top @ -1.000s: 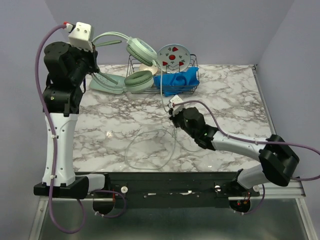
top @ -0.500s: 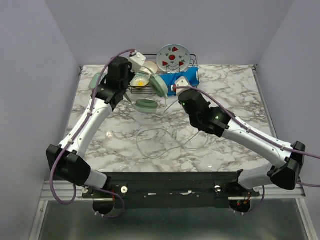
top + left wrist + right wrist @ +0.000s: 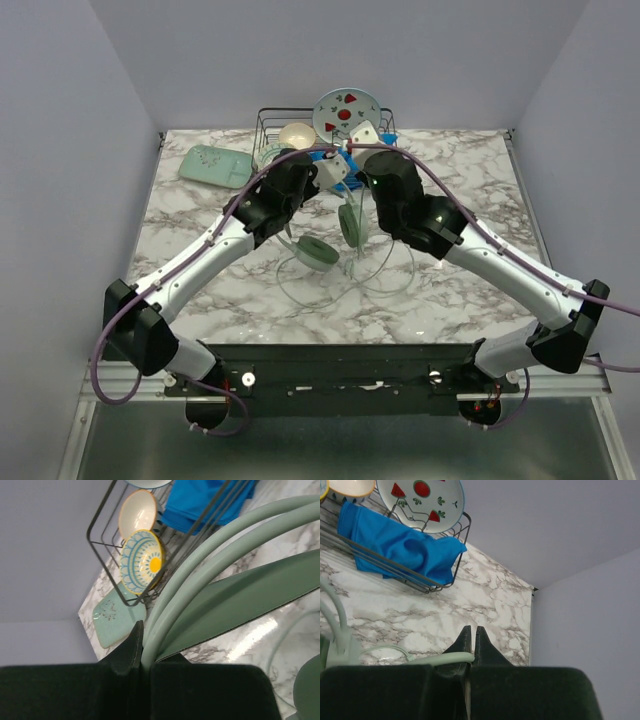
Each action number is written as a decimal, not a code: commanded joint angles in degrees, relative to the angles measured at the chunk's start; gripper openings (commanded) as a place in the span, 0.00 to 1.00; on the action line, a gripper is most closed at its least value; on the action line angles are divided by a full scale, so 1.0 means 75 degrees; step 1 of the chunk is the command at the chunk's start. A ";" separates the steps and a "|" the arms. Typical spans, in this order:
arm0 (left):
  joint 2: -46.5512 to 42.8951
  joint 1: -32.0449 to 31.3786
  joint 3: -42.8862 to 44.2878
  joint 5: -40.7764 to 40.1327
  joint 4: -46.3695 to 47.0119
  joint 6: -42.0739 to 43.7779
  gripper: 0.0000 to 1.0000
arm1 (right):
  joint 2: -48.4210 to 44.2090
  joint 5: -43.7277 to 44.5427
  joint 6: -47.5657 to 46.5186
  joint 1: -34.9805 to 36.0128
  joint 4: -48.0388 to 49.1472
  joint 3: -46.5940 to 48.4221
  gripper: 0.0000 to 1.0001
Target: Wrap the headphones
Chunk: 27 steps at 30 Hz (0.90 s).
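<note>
Lavender walls, white marble table. From overhead, both arms reach in from the lower corners and meet at frame centre, just below a wire rack at the back edge. The headphones hang between the two wrists, pale mint. One ear cup faces the camera at lower centre. The other stands edge-on just to its right. Cannot tell from above whether either cup touches the marble. A thin pale cable loops loose on the table below and right of the cups. The jaws cannot be read overhead, as both sets sit under the wrists.

The left wrist view fills that in. The left gripper has its jaws clamped on the slim headband. The headband shows as two parallel mint bars rising from the tips toward the upper right, with a wider, darker green strip beneath. A cup edge shows in the lower right corner. This view also shows a yellow-and-blue patterned bowl on edge in the rack, with a cream bowl above it. A flat mint tray lies on the marble beyond.

In the right wrist view, the right gripper has its jaws pinched together on the cable, which runs out leftward from the tips at lower centre. At upper left, a plate with red watermelon slices stands upright in the rack. A blue cloth is draped over the wires.
</note>
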 commanded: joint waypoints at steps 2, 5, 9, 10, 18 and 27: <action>-0.0740 -0.0291 0.0600 0.1379 -0.1224 -0.0824 0.00 | 0.0062 -0.1356 -0.0497 -0.0509 -0.0069 0.0779 0.01; -0.0927 -0.0444 0.0752 0.2011 -0.1647 -0.0965 0.00 | 0.0249 -0.1439 -0.0496 -0.0533 -0.0069 0.1026 0.01; -0.1232 -0.0491 0.0951 0.3111 -0.2070 -0.1188 0.00 | 0.0285 -0.2255 -0.0216 -0.0778 -0.0069 0.1085 0.01; -0.1372 -0.0491 0.0963 0.3243 -0.2117 -0.1212 0.00 | 0.0250 -0.2480 -0.0122 -0.0848 -0.0069 0.1073 0.01; -0.1736 -0.0491 0.1431 0.4544 -0.2691 -0.1539 0.00 | 0.0085 -0.4743 0.0840 -0.1540 0.0177 0.0675 0.01; -0.1947 -0.0479 0.2462 0.5085 -0.3031 -0.2710 0.00 | -0.0265 -0.6747 0.1625 -0.1891 0.1662 -0.0788 0.13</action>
